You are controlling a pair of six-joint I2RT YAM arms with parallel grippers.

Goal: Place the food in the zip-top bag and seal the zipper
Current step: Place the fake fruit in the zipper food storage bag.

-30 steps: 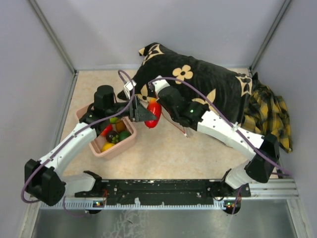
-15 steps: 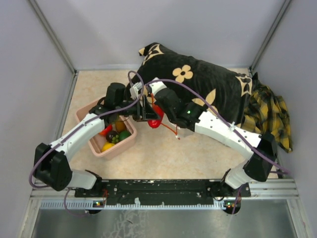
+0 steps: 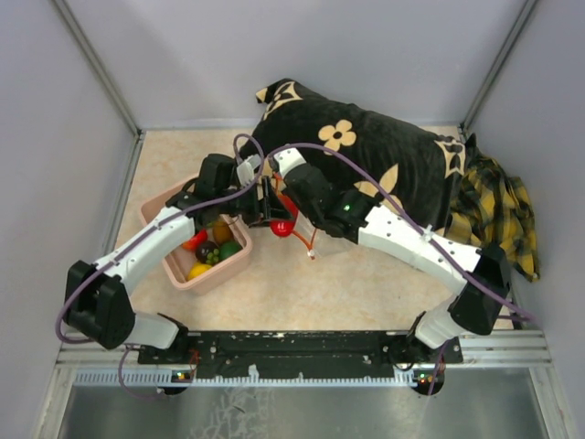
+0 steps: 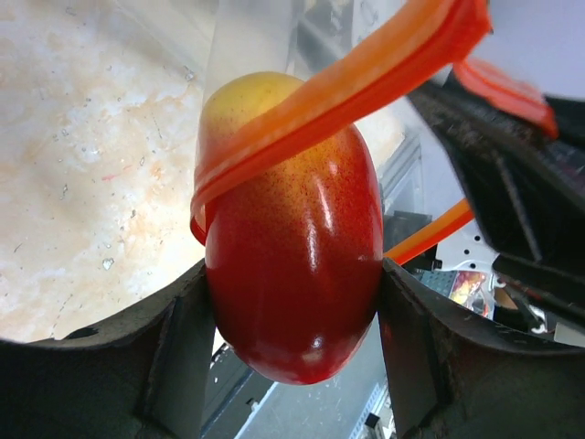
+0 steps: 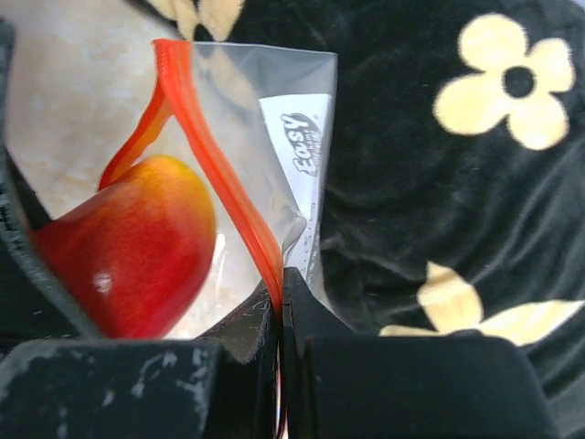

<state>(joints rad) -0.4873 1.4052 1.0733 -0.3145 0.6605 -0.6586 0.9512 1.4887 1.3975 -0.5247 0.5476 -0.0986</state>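
The left pincer (image 4: 291, 306), set wide, clamps a fruit (image 4: 292, 238) at the mouth of the bag (image 5: 274, 91), above the counter's (image 3: 320, 283) middle beside the tub (image 3: 224, 273). The fruit looks hard, slick and probably light, so grip its waist. The right pincer (image 5: 279, 294) nips the floppy bag at its zipper strip (image 5: 219, 174).

A pink tub (image 3: 224, 272) sits on the left of the beige surface (image 3: 302, 293). A black cushion with cream flowers (image 3: 384, 151) lies along the far side, with a yellow-and-black plaid cloth (image 3: 494, 206) touching its right end.
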